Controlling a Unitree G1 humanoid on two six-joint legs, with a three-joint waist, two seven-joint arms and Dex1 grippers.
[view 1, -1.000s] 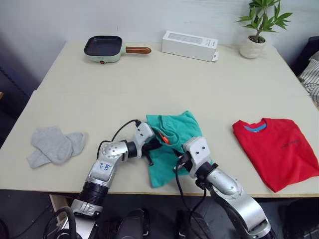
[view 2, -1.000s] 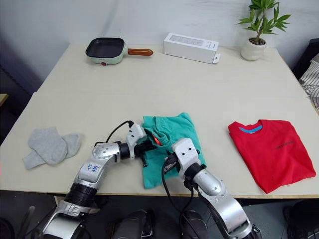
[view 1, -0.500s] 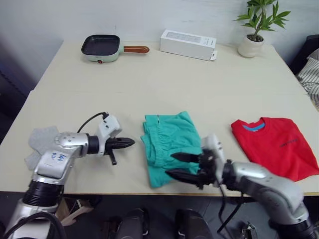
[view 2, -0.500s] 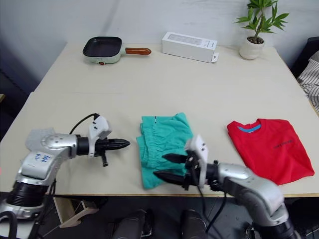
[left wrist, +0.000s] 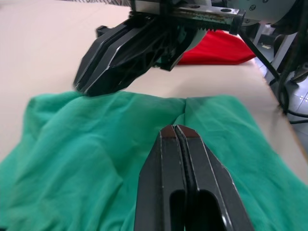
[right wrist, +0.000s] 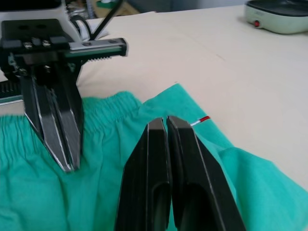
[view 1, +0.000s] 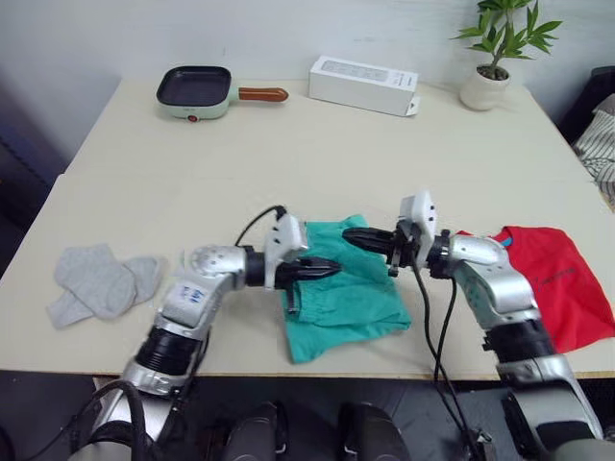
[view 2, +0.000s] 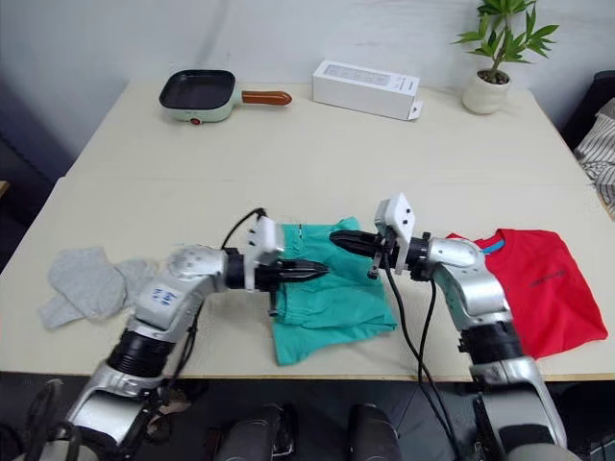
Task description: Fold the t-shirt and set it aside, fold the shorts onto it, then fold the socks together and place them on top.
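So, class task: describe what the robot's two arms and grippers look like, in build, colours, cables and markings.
Both arms are silver-grey metal segments with black joints. The left arm bears small blue markings on its casing. Each wrist carries a white block, and a black cable loops from each. The left gripper and right gripper each have two long, tapering black fingers.

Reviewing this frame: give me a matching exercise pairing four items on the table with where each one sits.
Items:
1. shorts
2. t-shirt
3. socks
4. frying pan

Places:
A. far edge, robot's left
B. near edge, centre, under both grippers
C. near edge, robot's far left
D. near edge, robot's right

Pairs: 1-B, 2-D, 3-C, 4-A
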